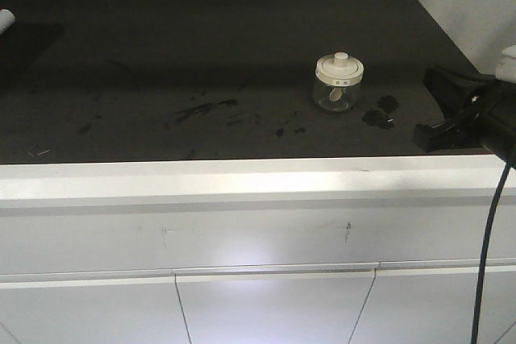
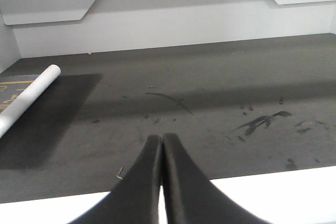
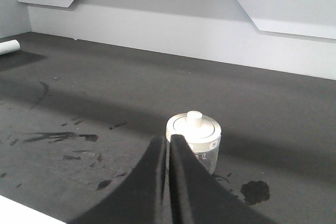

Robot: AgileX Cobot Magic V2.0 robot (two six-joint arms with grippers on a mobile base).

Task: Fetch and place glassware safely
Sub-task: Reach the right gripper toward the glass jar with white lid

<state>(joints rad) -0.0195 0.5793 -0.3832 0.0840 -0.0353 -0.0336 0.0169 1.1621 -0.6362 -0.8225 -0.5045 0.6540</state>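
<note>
**Task status: not started.**

1. Object location. The glass jar (image 1: 339,82) stands upright on the dark desk (image 1: 201,46), right of centre and set back from the white front edge. Its cream lid (image 1: 339,67) is seated, knob up. Nothing touches the jar. A dark stain (image 1: 380,113) lies just beside it on the right.

2. Right gripper (image 3: 168,141). The jaws are closed against each other and hold nothing. In the right wrist view the fingertips point at the jar, which stands just beyond them and apart from them. In the front view the arm enters from the right edge of the desk, near the jar.

3. Left gripper (image 2: 161,138). The jaws are closed and empty. It hovers short of the front edge on the left side, well apart from the jar. A white roll (image 2: 30,97) lies at the far left.

4. Steps outstanding, as judged from this state:
   - Open the right jaws.
   - Advance around the jar body below the lid.
   - Close, lift and carry.
   - Set down upright.

5. Placement target. No destination is identifiable in these views.
</note>
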